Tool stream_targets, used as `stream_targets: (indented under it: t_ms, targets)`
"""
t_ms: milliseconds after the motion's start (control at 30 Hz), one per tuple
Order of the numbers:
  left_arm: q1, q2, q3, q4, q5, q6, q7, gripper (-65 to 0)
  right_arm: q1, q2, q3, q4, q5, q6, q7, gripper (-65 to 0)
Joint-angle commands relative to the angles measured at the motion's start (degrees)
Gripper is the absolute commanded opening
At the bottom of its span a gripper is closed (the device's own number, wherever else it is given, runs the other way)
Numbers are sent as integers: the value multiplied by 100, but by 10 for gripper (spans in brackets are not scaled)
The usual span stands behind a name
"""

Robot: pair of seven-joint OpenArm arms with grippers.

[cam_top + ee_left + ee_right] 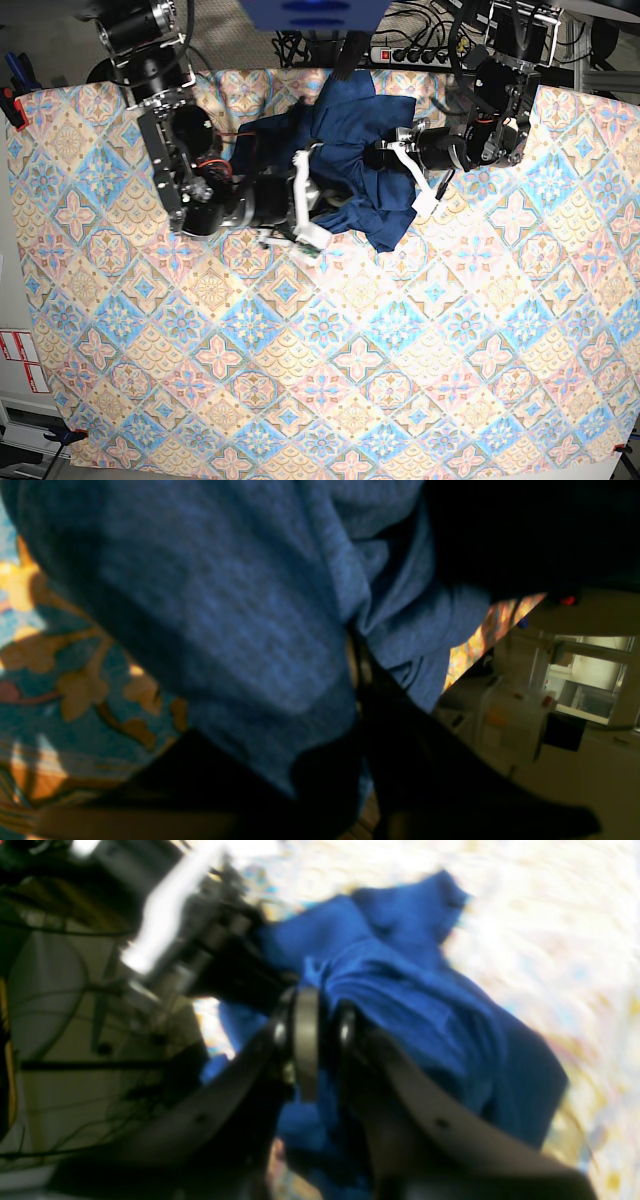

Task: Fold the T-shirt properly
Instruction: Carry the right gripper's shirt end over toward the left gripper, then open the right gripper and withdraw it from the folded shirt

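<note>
Left claw (357, 680) and right claw (320, 1040) pinching T-shirt (350, 165), patterned tablecloth (330, 380)

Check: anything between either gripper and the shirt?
Nothing visible. The right gripper and left gripper are both closed on bunched folds of the T-shirt, which sits crumpled on the tablecloth.

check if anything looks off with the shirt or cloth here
The T-shirt is not flat: it is bunched in a crumpled heap near the table's far edge, pinched between the left gripper and right gripper. The patterned tablecloth lies smooth. No damage shows.
</note>
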Motion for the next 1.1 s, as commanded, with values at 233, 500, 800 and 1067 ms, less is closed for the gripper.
stream_targets:
  t_ms: [233, 500, 800, 1067]
  targets:
    - [-61, -33, -18, 90, -108, -43, -34, -650, 804, -327, -870, -4, -323, 17, 183, -632]
    - [-70, -24, -18, 90, -108, -43, -34, -650, 1164, -749, -1617, -1059, -411, 17, 341, -617]
    - [10, -50, -18, 108, -126, -43, -25, -650, 1164, -564, -1292, -1077, -815, 17, 587, -425]
    - [89, -59, -9, 116, -135, -52, -25, -460, 1147, -177, 282, -918, -921, 17, 552, -422]
